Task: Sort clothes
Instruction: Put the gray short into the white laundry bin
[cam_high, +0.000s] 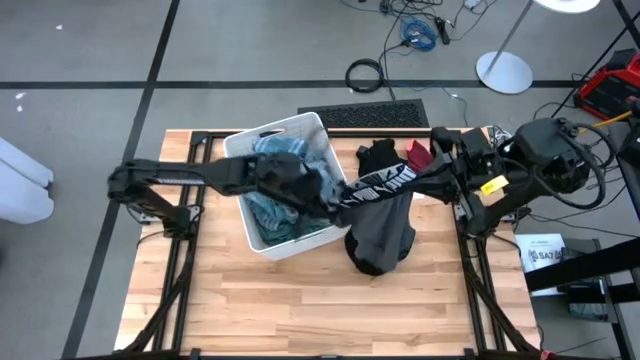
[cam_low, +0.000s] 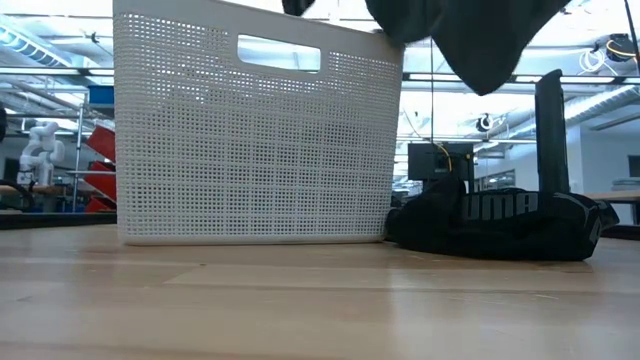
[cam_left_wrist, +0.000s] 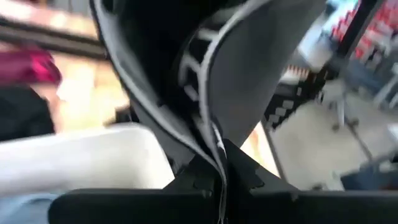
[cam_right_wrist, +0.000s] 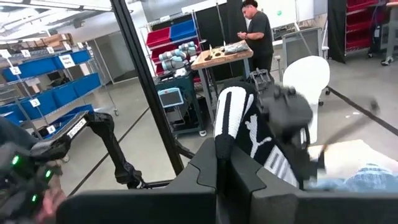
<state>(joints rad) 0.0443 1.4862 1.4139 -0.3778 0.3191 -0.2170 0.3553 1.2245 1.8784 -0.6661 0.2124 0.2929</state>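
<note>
Wooden bench (cam_high: 300, 300) bearing, left of centre, a white perforated bin (cam_high: 262, 143) filled with teal and light blue clothes (cam_high: 272, 210). To its right, a black garment with white lettering (cam_high: 385, 185) is stretched in the air between the two arms, its lower part hanging down over a dark garment (cam_low: 500, 225) heaped on the bench beside the bin. Further dark and red pieces (cam_high: 415, 152) lie toward the far right edge. The left gripper (cam_high: 330, 200), jaws closed on the garment's left end at the bin's right rim, and the right gripper (cam_high: 428, 172), jaws closed on the opposite end, hold it taut, probably to spread it for identification before placing.
</note>
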